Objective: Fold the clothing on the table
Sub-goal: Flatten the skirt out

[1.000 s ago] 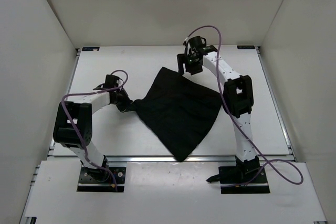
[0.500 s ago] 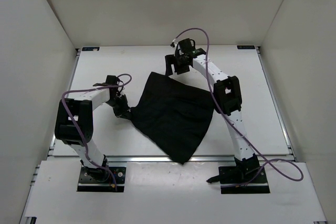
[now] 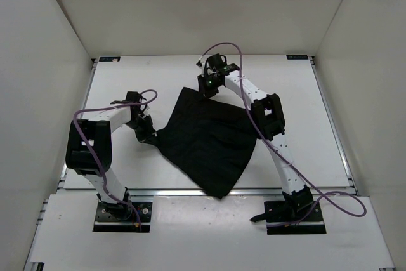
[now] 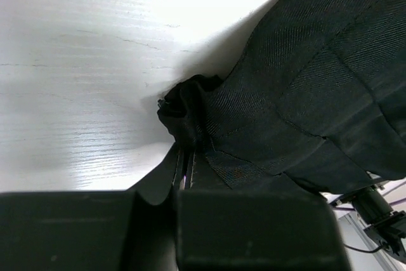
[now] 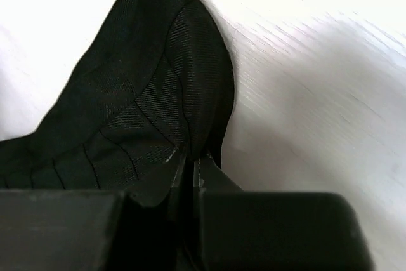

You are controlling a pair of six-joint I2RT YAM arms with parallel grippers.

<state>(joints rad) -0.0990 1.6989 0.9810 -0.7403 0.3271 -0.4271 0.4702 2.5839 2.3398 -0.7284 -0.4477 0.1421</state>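
The left corner of the black pleated skirt of soft matte fabric is pinched in the closed left gripper. The skirt is spread mid-way on the large flat white table, one point trailing to the near edge. Its far corner is clamped in the narrow-shut right gripper, with the cloth lying nearward of those jaws.

bare table right of skirt and along far edge, room to pass. walls box in three sides. left arm and right arm flank skirt, purple cable looping above.
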